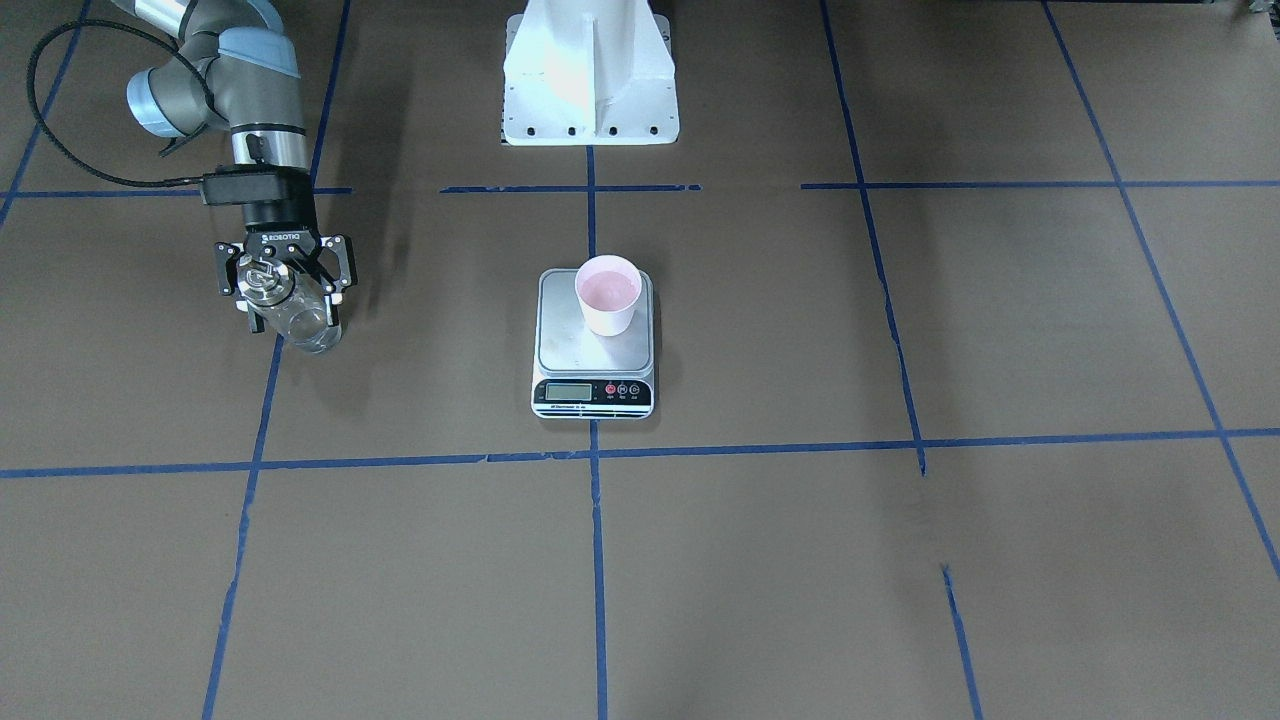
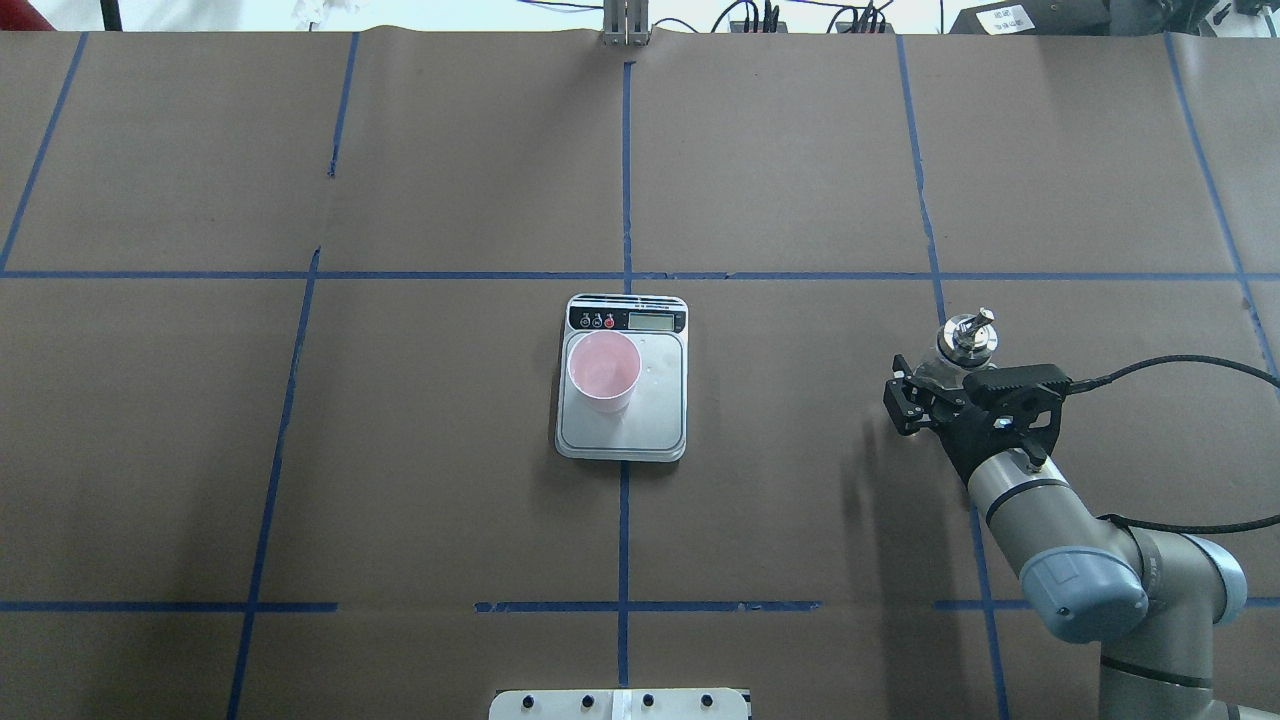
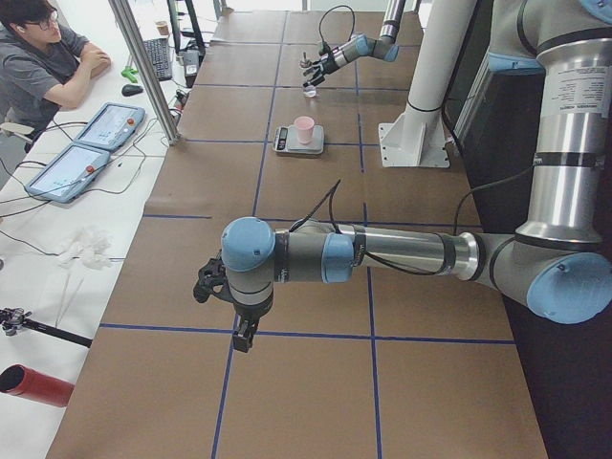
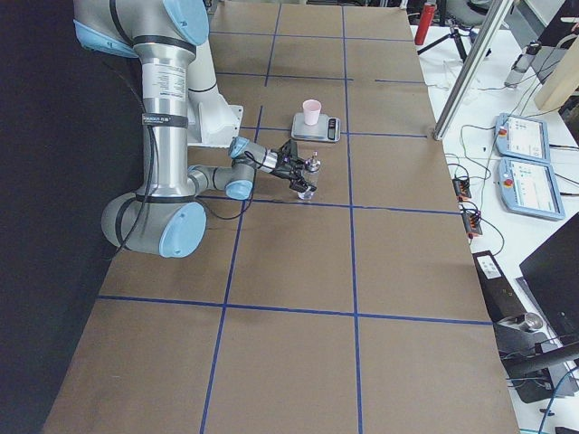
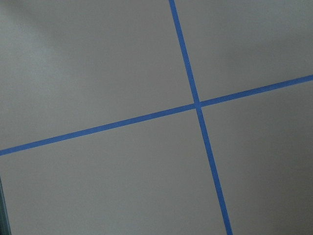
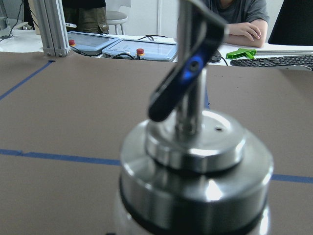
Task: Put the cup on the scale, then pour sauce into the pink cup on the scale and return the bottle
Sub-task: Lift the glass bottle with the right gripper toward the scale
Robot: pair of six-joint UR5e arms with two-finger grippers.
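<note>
Closest to my right wrist camera is the bottle [image 6: 195, 161], its shiny silver cap and slanted spout filling that view; my right gripper [image 1: 285, 290] is closing around the clear glass body just under the cap, one finger on either side, and the bottle stands upright between them; its base is on the table [image 2: 800, 150], beside a blue tape line [image 2: 975, 520]; my left gripper [image 3: 208, 279] hangs low over the table well off to my left, seen only from the side, and I cannot tell whether its fingers are apart or together, since my left wrist camera shows only brown paper and a crossing of tape; further out, near the table's middle and well apart from the bottle, lies the scale [image 2: 655, 420] with its black display strip turned away from me; the cup [image 2: 603, 370] stands upright on the silver plate, toward my left side and the display end, its inside pinkish; beyond the far edge a seated person [image 6: 244, 19] rests an arm on a desk.
</note>
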